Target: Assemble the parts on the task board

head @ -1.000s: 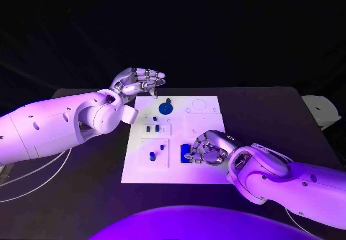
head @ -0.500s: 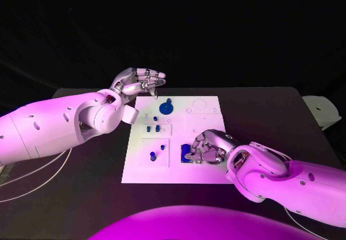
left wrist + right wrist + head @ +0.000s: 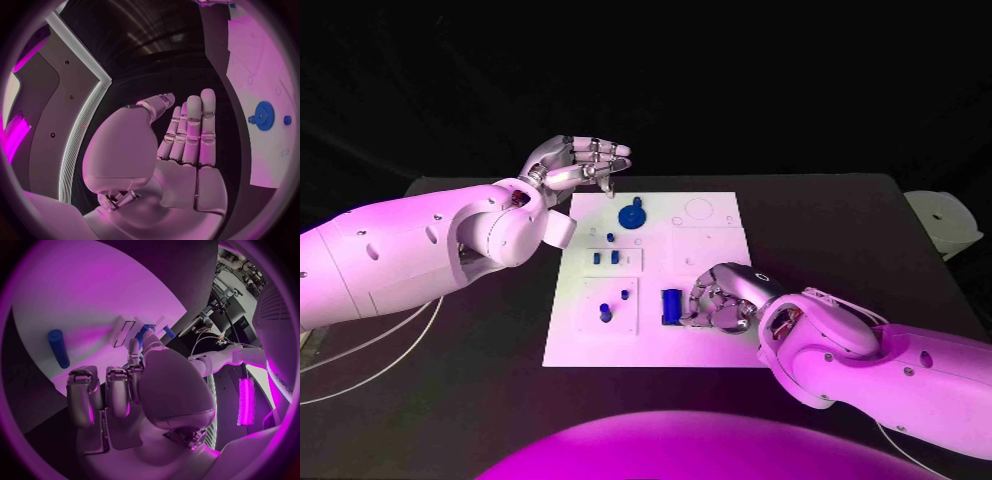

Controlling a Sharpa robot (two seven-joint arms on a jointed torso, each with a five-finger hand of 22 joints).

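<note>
My right hand (image 3: 718,298) hovered curled and empty beside the blue cylinder (image 3: 671,305) on the task board (image 3: 711,345); I judged grasping it came next, while my left hand (image 3: 577,163) waited, holding nothing

Right hand (image 3: 718,300) crowds the blue cylinder (image 3: 671,305) from one side.

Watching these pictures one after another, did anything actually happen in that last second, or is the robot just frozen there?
Something small happened. The right hand had been over the blue cylinder near the front of the task board; it has drawn back a little to its own side, and the cylinder now lies bare on the board beside its fingers. The left hand stayed raised at the board's far corner, holding nothing, and the blue gear did not move.
</note>
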